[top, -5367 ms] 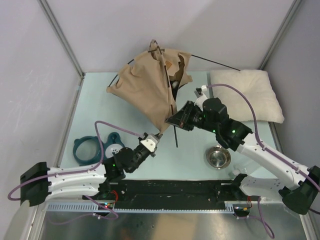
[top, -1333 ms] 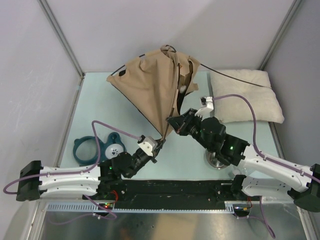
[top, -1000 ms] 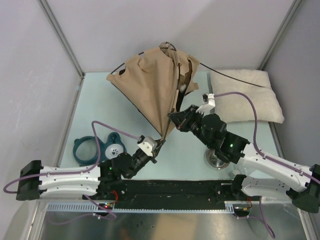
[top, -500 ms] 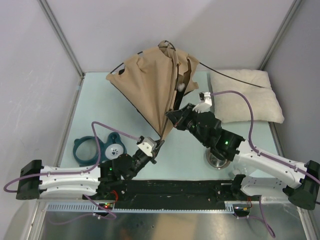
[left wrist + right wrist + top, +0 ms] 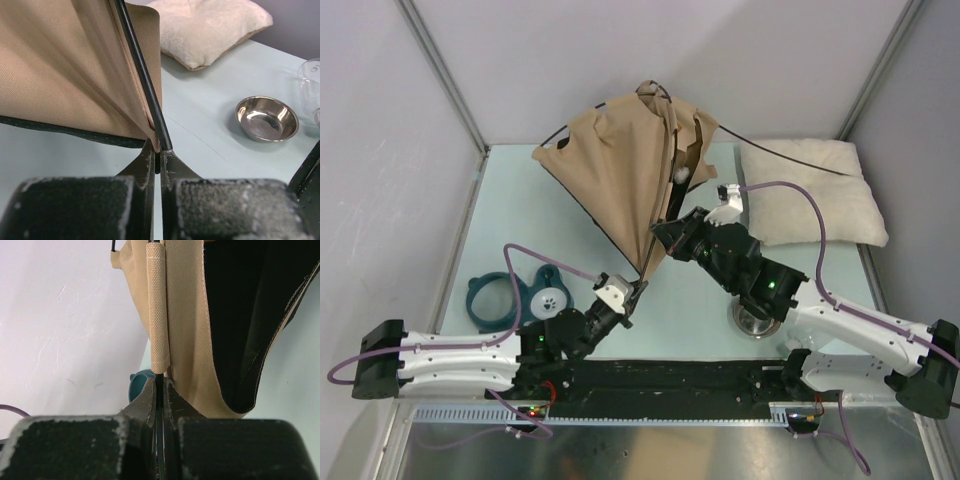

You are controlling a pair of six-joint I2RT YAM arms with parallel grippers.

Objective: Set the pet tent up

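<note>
The pet tent (image 5: 620, 185) is a tan fabric cone with black edging, half raised at the back middle of the table. A white pompom (image 5: 680, 175) shows in its opening. My left gripper (image 5: 638, 283) is shut on the lower end of a thin black pole (image 5: 142, 75) at the tent's near corner (image 5: 65, 65). My right gripper (image 5: 660, 232) is shut on the same black pole higher up, just below its tan sleeve (image 5: 156, 310), beside the black lining (image 5: 240, 315). In the wrist views the left gripper (image 5: 159, 152) and right gripper (image 5: 160, 385) each pinch the pole tightly.
A cream pillow (image 5: 810, 200) lies at the back right, and a loose pole end (image 5: 770, 152) juts over it. A steel bowl (image 5: 752, 320) sits under my right arm. A teal ring (image 5: 490, 297) and a paw-print item (image 5: 548, 298) lie at the left.
Over the last five seconds the tent's peak rose and shifted to the back right, and my right arm swung in over the bowl. In the last second almost nothing moved.
</note>
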